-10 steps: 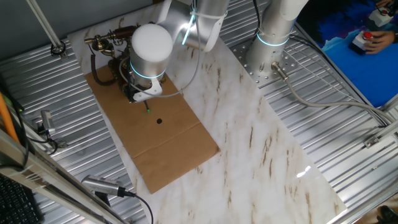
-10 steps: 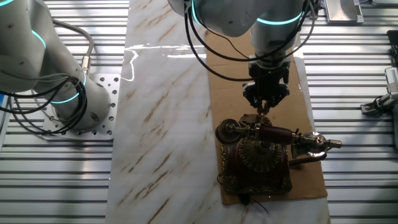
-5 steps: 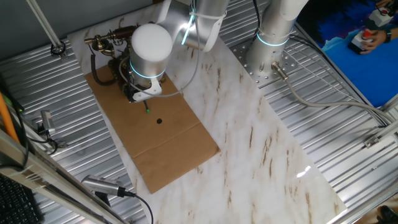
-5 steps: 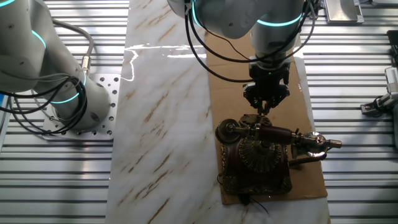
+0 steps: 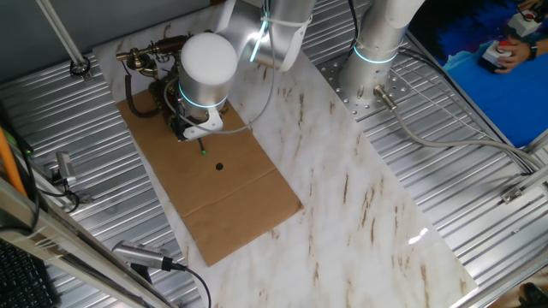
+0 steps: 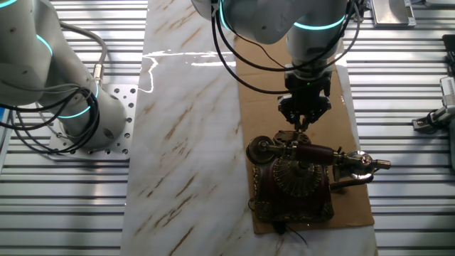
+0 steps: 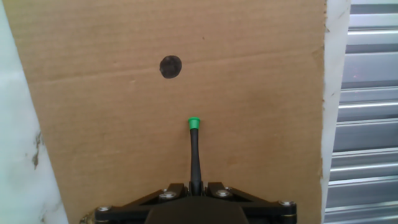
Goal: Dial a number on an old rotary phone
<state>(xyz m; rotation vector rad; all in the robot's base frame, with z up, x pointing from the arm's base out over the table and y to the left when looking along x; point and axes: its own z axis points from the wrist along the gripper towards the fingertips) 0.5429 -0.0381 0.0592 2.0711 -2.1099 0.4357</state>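
The old rotary phone (image 6: 295, 181), dark red-brown with gold trim and a round dial, stands at the near end of the cardboard, its brass-ended handset across the top. In one fixed view the old rotary phone (image 5: 147, 75) is partly hidden behind the arm. My gripper (image 6: 303, 119) hangs just beyond the handset, over the cardboard. It is shut on a thin black stick (image 7: 195, 158) with a green tip (image 7: 194, 123). In the hand view my gripper (image 7: 196, 186) points the stick at bare cardboard, and the phone is out of view there.
A brown cardboard sheet (image 5: 231, 205) lies on the marble tabletop (image 5: 360, 188). A black dot (image 7: 170, 66) is marked on the cardboard ahead of the stick tip. Ribbed metal surrounds the table. The arm's base (image 6: 78, 107) stands at the left.
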